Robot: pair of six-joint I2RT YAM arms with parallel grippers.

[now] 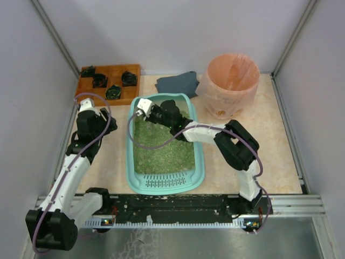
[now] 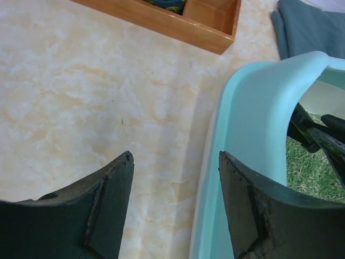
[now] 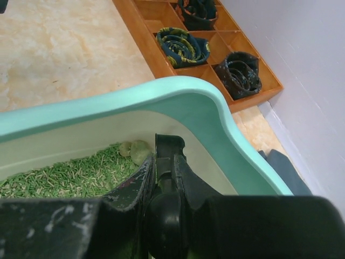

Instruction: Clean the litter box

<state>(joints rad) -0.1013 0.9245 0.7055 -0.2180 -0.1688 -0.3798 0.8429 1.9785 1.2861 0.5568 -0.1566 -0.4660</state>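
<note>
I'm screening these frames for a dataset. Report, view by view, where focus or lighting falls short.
Top external: even, soft light, no glare, the litter box sharp. Left wrist: table crisp, a soft shadow beside the box's rim, the left gripper dark against it. Right wrist: the right gripper blurs into a black mass near the lens; the wooden tray beyond is sharp.

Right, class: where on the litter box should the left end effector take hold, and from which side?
Probably the litter box by its long left wall, from above: one finger of the left end effector outside, one inside. That wall is thin, upright and lipped, so open jaws can straddle it, and it lies nearest that arm.
</note>
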